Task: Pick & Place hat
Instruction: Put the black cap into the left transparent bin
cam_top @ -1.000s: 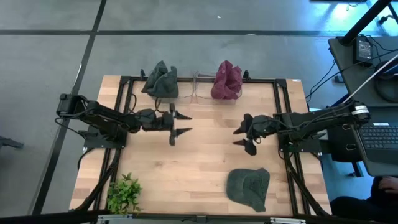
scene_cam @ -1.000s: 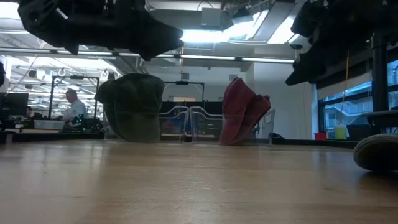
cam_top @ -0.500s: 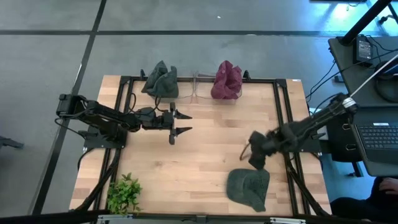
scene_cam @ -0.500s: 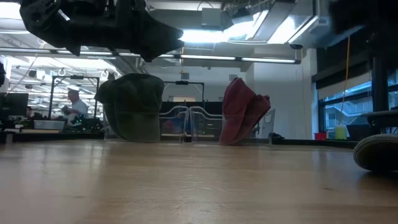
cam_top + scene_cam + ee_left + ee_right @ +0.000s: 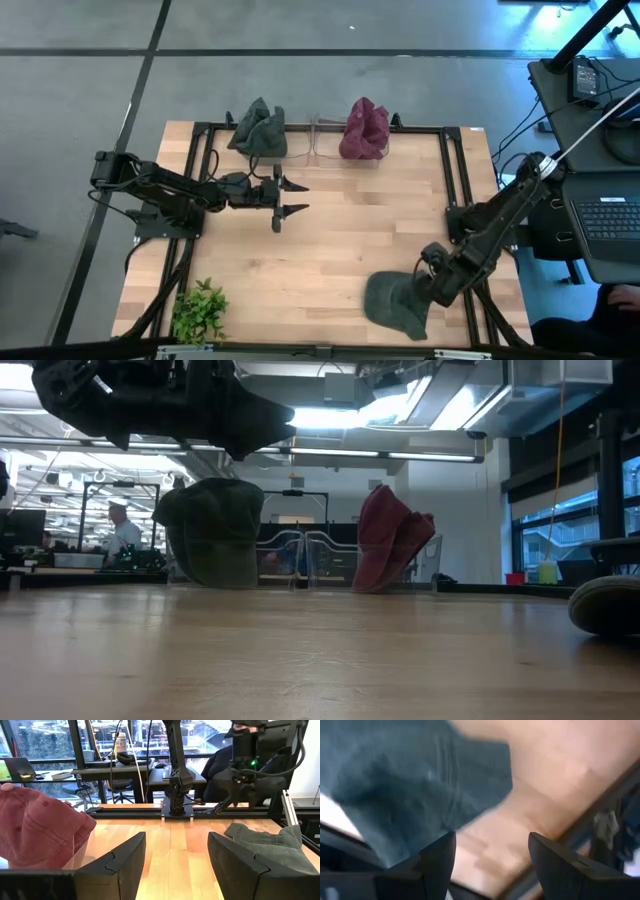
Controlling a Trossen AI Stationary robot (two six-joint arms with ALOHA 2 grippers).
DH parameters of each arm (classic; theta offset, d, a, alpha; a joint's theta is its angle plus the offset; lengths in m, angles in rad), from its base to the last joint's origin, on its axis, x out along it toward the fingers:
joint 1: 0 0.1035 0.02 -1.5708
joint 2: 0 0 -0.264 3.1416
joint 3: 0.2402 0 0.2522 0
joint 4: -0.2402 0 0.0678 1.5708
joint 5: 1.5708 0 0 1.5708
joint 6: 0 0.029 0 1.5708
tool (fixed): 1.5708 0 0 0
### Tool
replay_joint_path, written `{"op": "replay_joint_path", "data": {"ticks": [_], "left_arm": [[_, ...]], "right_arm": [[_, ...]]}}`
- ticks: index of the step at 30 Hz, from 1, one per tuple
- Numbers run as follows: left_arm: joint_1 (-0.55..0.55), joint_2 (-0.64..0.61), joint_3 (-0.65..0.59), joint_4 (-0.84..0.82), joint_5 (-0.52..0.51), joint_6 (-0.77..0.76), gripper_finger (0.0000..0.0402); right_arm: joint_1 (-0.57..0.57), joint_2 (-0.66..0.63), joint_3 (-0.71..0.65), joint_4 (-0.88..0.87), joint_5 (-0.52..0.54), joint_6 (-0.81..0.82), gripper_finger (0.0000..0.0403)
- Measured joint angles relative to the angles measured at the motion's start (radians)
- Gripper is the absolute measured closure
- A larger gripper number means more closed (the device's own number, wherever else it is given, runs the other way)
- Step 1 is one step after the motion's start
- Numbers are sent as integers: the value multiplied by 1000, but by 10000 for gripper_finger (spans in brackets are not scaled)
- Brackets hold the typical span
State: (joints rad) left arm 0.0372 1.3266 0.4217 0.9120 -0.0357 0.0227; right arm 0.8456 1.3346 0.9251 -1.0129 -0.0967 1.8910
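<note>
A dark green hat (image 5: 398,303) lies flat on the table near its near right corner; it also shows at the low view's right edge as the hat (image 5: 608,605) and in the left wrist view as the hat (image 5: 270,845). My right gripper (image 5: 428,287) hangs open over the hat's right edge, pointing down, and the right wrist view is blurred: gripper (image 5: 492,865), hat (image 5: 420,785). From the left wrist view the right gripper (image 5: 247,787) stands clear above the hat. My left gripper (image 5: 290,198) waits open above the table's middle left.
At the far edge a second dark green hat (image 5: 260,130) and a maroon hat (image 5: 365,130) sit on stands, with a clear holder (image 5: 318,135) between them. A small green plant (image 5: 200,312) stands at the near left corner. Bare wood lies between the arms.
My right gripper has swung from the middle right of the table toward the near edge and down, tipping to point downward over the lying hat. The hat has not moved.
</note>
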Motion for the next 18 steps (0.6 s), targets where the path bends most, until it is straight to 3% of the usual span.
{"op": "replay_joint_path", "data": {"ticks": [4,18], "left_arm": [[12,0,0,3,0,6,192],[104,0,0,3,-1,-17,192]], "right_arm": [[9,-3,-68,67,8,63,155],[16,0,-288,431,51,11,155]]}}
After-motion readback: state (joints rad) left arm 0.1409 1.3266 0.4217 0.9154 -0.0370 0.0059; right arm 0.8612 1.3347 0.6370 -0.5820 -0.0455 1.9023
